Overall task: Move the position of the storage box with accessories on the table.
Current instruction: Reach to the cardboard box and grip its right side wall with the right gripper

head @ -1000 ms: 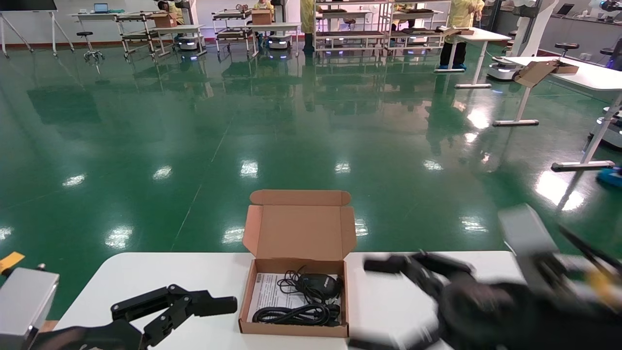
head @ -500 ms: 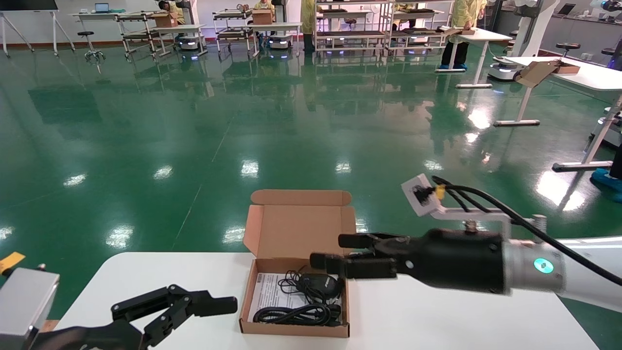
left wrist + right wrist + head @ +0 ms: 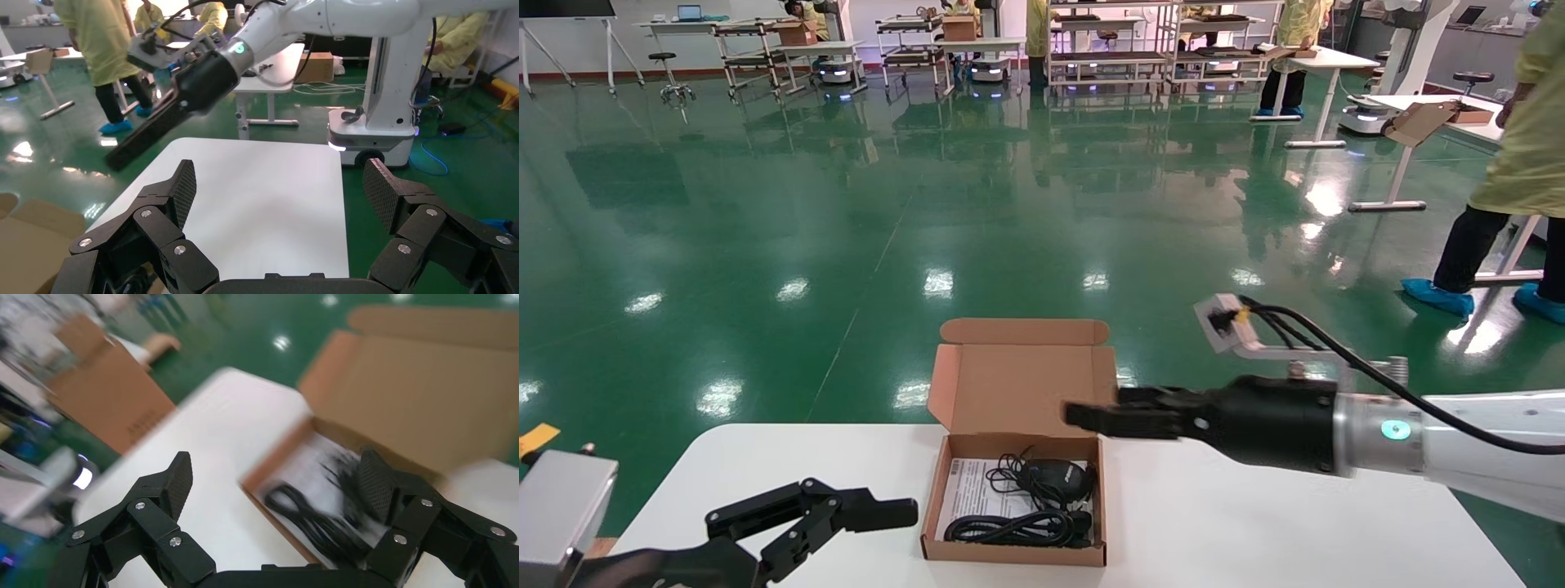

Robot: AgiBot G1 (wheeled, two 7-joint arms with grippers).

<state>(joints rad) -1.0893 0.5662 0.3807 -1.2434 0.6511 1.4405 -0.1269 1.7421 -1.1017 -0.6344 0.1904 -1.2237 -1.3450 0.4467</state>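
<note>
The storage box [image 3: 1014,498] sits open at the near middle of the white surface [image 3: 1254,531], lid flap upright, with the mouse [image 3: 1054,478], cable bundle [image 3: 1009,529] and leaflet [image 3: 968,486] inside. The right hand [image 3: 1083,415] hovers at the box's right rear corner, fingers spread wide, nothing gripped. This looks like the approach; next it needs a wall between its fingers. The left hand [image 3: 878,513] is parked open, near left.
</note>
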